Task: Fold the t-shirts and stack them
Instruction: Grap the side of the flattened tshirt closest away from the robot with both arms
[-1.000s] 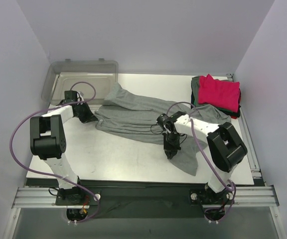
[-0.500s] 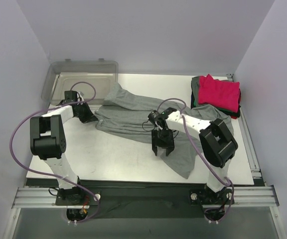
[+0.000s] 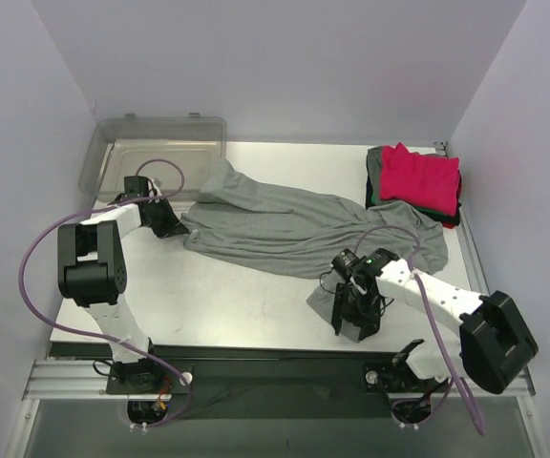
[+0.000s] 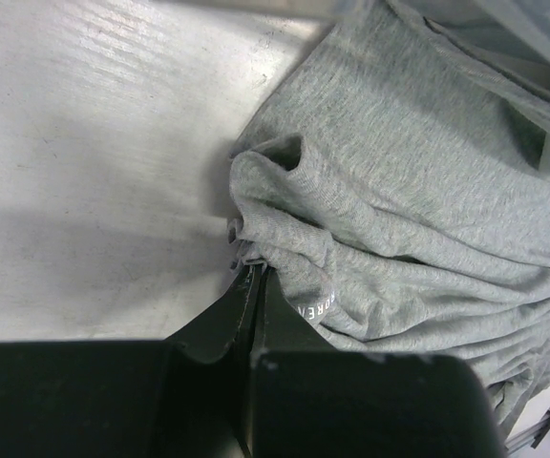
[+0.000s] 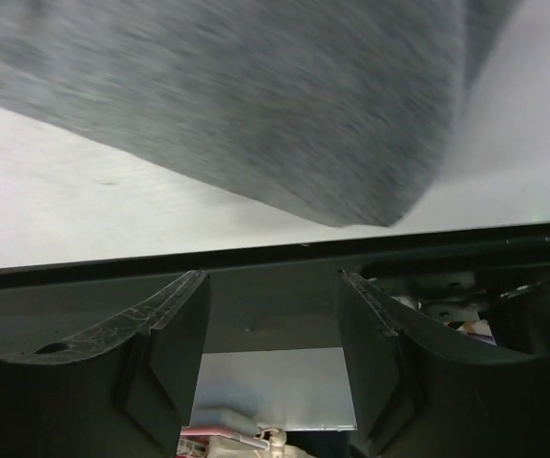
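Note:
A large heather-grey t-shirt (image 3: 285, 224) lies crumpled across the middle of the table, one flap reaching toward the front edge. My left gripper (image 3: 172, 222) is shut on the shirt's left edge; in the left wrist view the fingertips (image 4: 252, 277) pinch a bunched fold of the grey t-shirt (image 4: 409, 191). My right gripper (image 3: 356, 324) hovers open over the shirt's near flap by the table's front edge. In the right wrist view the right gripper (image 5: 273, 329) has nothing between its fingers, and blurred grey cloth (image 5: 256, 95) lies beyond them. Folded t-shirts (image 3: 418, 179), a pink-red one on top, are stacked at the back right.
A clear plastic bin (image 3: 151, 153) stands at the back left corner. Purple cables loop from both arms. The table's dark front edge (image 5: 256, 256) runs just beyond the right fingertips. Walls close in on three sides.
My right gripper has opened, let go of the grey shirt, and swung toward the front right. The shirt's near flap now lies flat. The left arm has not moved.

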